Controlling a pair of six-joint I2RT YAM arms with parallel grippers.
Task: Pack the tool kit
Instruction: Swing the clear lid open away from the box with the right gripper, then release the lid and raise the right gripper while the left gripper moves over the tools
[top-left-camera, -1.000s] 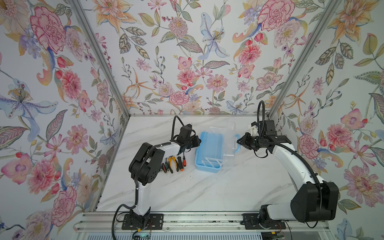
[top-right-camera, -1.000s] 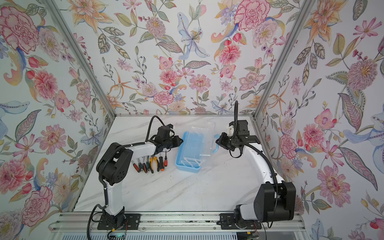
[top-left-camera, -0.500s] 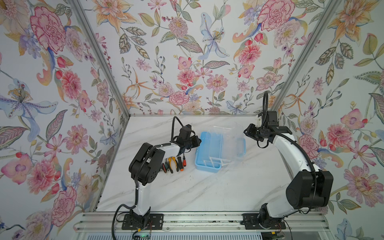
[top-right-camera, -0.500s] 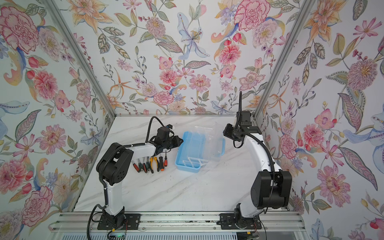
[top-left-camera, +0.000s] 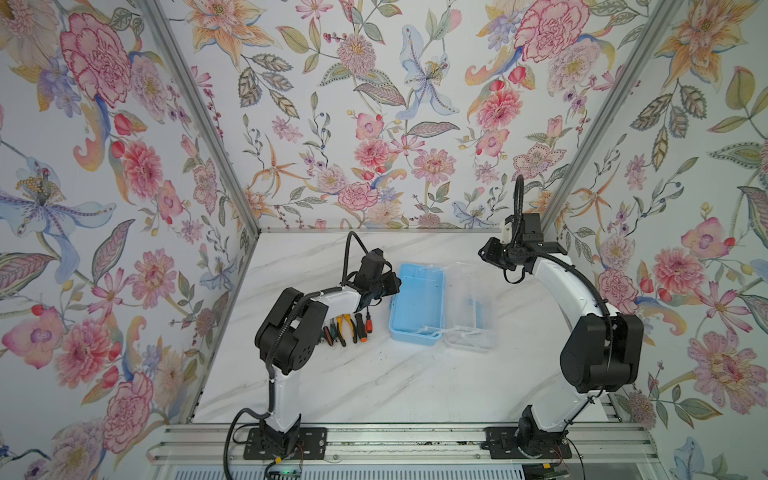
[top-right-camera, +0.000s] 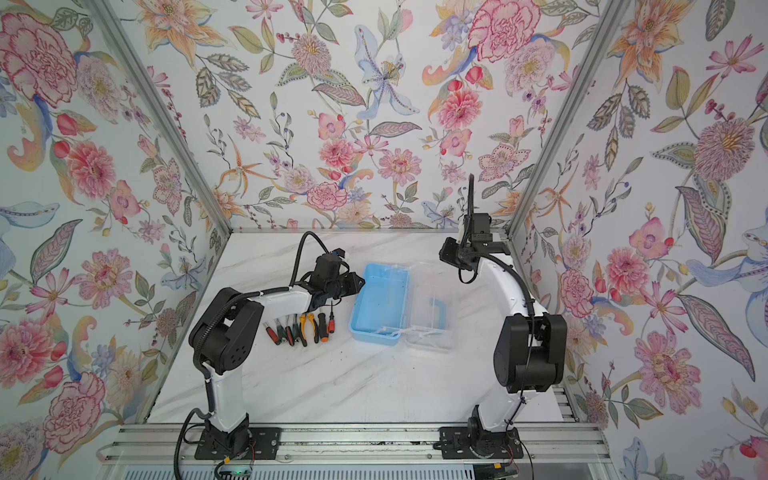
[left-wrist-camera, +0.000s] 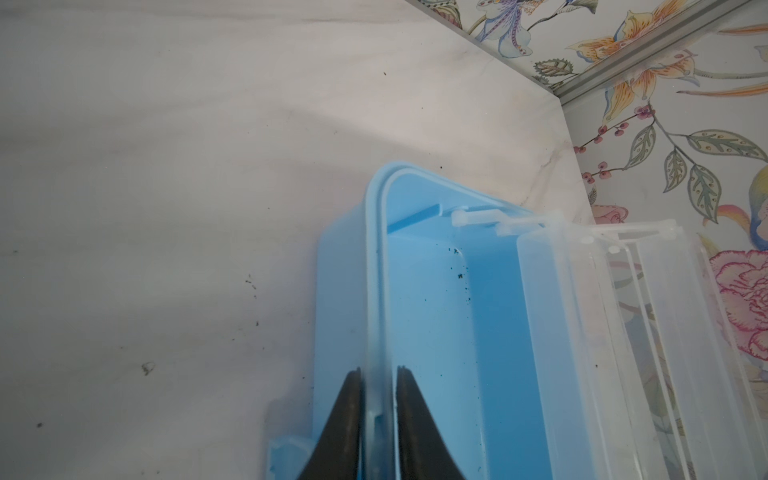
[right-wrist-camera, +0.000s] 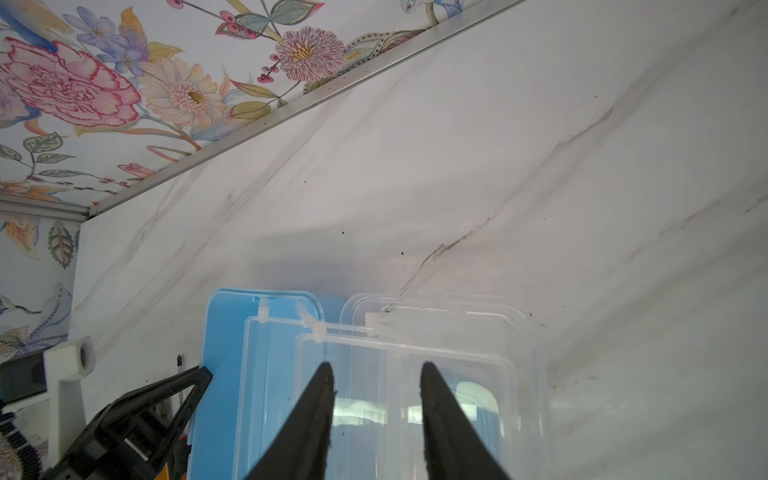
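Fingers of your left gripper straddle the left wall of the blue box, though you cannot tell whether they pinch it; your right gripper hangs open and empty by the clear lid lying flat beside the box; tools line the table leftward.

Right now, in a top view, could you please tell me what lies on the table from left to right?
A row of red- and orange-handled hand tools → open light-blue plastic box → clear plastic lid hinged to it.
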